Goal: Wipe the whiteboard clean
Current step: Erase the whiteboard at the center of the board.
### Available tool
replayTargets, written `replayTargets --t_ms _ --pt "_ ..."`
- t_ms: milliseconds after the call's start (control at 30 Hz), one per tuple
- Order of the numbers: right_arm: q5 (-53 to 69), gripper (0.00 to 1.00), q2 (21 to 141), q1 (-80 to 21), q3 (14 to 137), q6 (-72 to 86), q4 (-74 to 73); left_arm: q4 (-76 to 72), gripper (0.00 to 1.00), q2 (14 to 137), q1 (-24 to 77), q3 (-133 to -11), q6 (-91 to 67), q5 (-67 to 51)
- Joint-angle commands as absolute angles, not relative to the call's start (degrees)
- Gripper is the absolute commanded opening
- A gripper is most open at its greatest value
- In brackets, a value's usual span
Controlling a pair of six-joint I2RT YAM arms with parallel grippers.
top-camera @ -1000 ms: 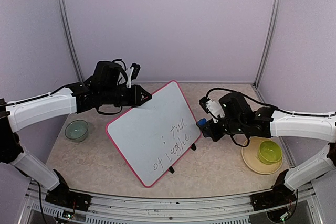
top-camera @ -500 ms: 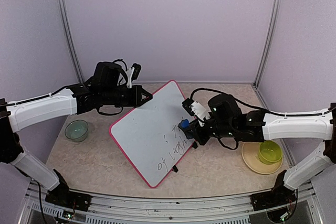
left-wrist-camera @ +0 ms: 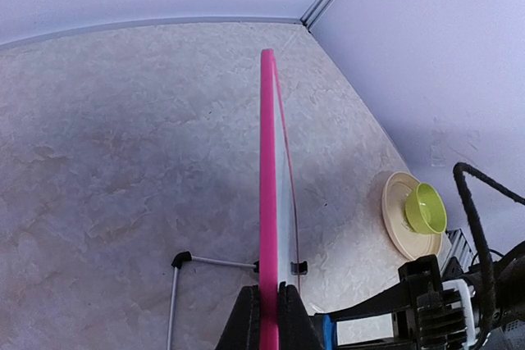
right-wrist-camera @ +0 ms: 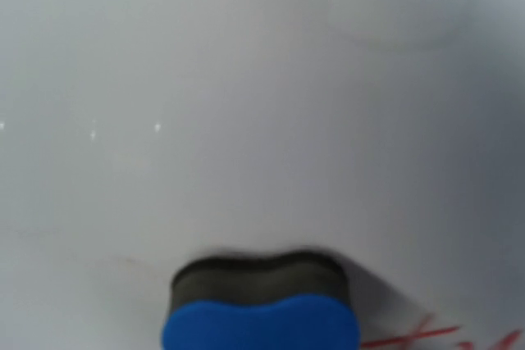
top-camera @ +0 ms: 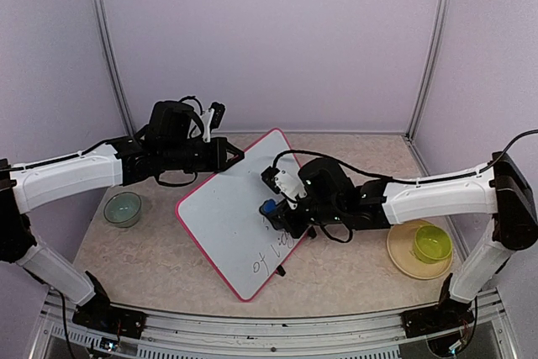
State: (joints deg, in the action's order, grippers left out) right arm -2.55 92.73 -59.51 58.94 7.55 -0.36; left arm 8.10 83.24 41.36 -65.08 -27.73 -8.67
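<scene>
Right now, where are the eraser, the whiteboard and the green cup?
eraser (right-wrist-camera: 261, 324): right wrist view, blue back.
whiteboard (top-camera: 220, 212): top external view, bare white face.
green cup (top-camera: 432, 244): top external view, its inside.

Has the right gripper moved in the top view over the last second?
Yes. The right gripper, holding the eraser, slid left across the whiteboard, away from the yellow plate.
</scene>
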Motion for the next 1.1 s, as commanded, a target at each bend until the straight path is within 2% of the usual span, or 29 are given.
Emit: replayTargets --t_ms 0,433,833,1067 --pt "-0.6 0.0 94.1 -61.4 57.8 9.2 0.2 12.0 0.0 84.2 42.1 -63.4 -28.5 -6.2" --pt "-0.2 0.0 93.8 -63.1 48.4 13.0 2.7 12.7 0.0 84.3 43.0 -64.4 -28.2 -5.3" --pt "-3.6 0.0 96.0 -62.6 63.4 7.5 -1.3 12.3 0.0 84.6 43.6 -63.6 -29.0 -4.7" --pt "-2.9 0.0 97.6 -60.8 65.4 7.0 -2.2 12.0 0.0 84.6 43.6 -63.3 -29.0 -4.5"
